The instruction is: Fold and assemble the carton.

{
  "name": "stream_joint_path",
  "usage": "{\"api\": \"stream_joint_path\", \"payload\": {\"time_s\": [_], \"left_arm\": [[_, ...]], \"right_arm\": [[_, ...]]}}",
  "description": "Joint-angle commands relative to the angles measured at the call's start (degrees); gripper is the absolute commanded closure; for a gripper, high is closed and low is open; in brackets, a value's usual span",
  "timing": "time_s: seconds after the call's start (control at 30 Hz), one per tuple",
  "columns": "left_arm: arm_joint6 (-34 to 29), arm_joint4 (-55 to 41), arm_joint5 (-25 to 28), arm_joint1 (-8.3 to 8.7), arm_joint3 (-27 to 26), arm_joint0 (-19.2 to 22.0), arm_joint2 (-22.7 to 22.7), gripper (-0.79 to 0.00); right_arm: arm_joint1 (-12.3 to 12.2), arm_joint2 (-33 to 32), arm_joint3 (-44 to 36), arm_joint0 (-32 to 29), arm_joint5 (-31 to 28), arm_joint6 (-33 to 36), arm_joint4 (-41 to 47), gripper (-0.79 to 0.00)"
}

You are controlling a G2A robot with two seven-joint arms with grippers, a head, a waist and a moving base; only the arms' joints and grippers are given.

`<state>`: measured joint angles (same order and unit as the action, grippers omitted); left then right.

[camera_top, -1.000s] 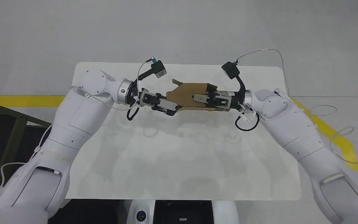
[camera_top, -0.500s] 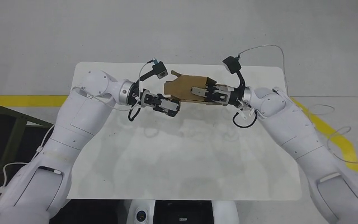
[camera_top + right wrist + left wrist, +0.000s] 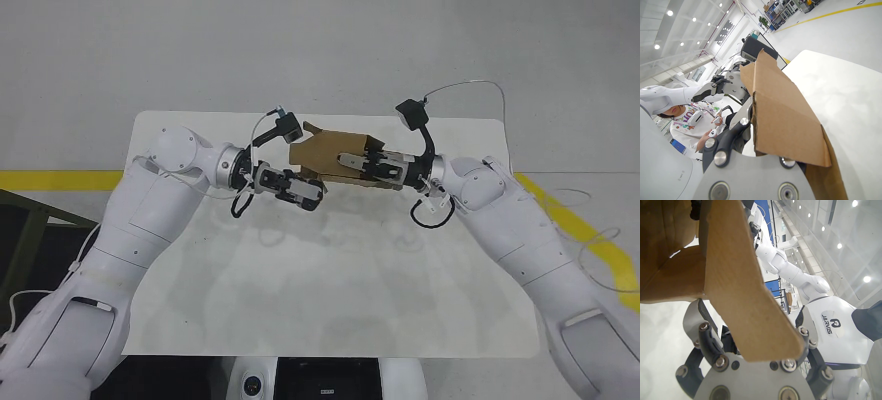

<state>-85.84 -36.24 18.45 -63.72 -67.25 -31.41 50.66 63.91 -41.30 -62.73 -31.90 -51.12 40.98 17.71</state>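
Carton (image 3: pixel 325 155) judged light, thin board, likely to crease; best held by panel edges. Right tool (image 3: pixel 348 160) clamped on it; left tool (image 3: pixel 312 194) spread around a flap (image 3: pixel 745 291).

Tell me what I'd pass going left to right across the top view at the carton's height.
Left arm → left wrist camera → carton → right wrist camera → right arm

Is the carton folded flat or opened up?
Partly opened: the carton has walls meeting at angles around a hollow; one flap sticks out unfolded.
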Motion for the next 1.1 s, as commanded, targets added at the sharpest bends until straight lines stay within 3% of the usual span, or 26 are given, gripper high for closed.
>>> {"api": "stream_joint_path", "payload": {"time_s": [0.0,1.07], "left_arm": [[0.01,0.06,0.00,-0.08,0.12,0.02,-0.05,-0.785],[0.14,2.46,0.13,-0.18,2.16,0.45,2.27,-0.785]], "right_arm": [[0.15,-0.09,-0.24,-0.09,0.00,0.19,-0.30,0.000],[0.97,-3.92,0.86,-1.97,0.16,4.54,-0.88,0.000]]}}
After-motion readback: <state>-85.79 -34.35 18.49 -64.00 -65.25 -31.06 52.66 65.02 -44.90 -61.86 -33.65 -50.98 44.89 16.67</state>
